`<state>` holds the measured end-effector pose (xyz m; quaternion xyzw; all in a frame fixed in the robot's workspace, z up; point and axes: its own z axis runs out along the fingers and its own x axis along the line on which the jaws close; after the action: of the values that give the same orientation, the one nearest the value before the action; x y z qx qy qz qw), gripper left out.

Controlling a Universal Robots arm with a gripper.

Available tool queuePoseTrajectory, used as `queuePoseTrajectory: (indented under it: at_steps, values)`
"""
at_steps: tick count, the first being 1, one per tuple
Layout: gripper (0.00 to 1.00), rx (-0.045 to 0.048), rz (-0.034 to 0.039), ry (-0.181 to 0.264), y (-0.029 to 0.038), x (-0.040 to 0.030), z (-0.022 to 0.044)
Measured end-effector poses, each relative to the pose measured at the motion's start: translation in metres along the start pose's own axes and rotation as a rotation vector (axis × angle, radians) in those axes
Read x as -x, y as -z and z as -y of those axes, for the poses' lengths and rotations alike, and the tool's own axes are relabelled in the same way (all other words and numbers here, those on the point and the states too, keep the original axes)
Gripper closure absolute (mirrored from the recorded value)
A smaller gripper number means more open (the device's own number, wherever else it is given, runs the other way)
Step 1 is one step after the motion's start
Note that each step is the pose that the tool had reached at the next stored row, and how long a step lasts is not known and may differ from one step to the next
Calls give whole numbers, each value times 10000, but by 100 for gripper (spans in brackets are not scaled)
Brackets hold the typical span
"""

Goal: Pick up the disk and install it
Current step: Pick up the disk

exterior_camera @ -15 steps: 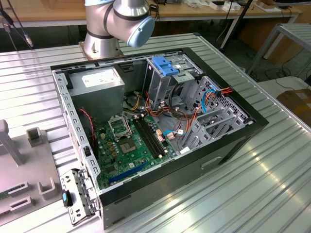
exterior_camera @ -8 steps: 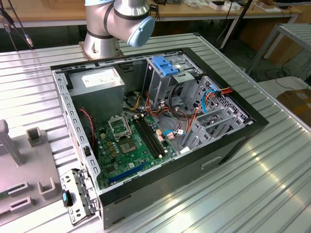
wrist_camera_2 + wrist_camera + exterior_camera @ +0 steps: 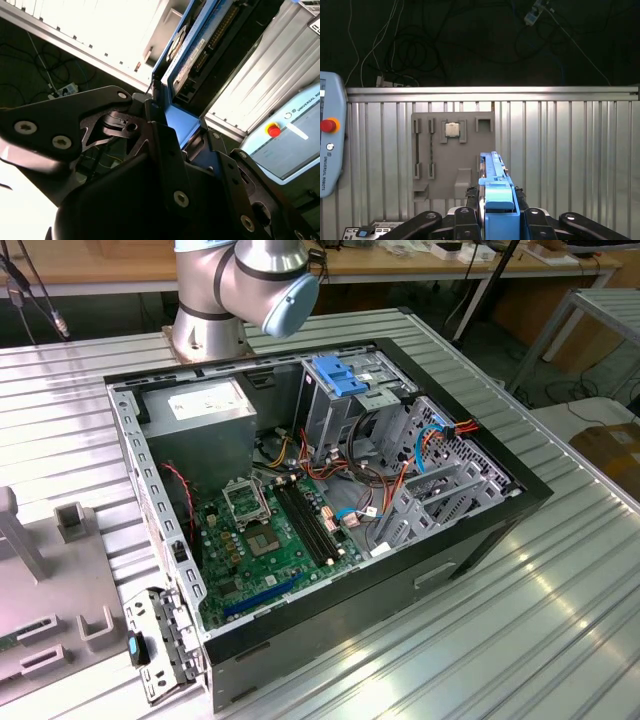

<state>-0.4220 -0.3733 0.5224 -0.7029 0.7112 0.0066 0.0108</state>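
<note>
The gripper (image 3: 496, 201) pinched the disk (image 3: 493, 172) between its fingers, most of it jutting past the fingertips.

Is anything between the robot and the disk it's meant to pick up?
Nothing visible stands between them. In the first wrist view the end effector is closed on the disk, which stands upright between its fingers.

One disk (image 3: 496, 200), one open computer case (image 3: 470, 540), one grey fixture plate (image 3: 445, 165), one pendant (image 3: 331, 145)
</note>
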Motion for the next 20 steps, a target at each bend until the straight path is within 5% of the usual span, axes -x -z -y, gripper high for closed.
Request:
queuePoseTrajectory:
  at_steps: [20]
  values:
    - [63, 0, 0, 1, -1, 2, 206]
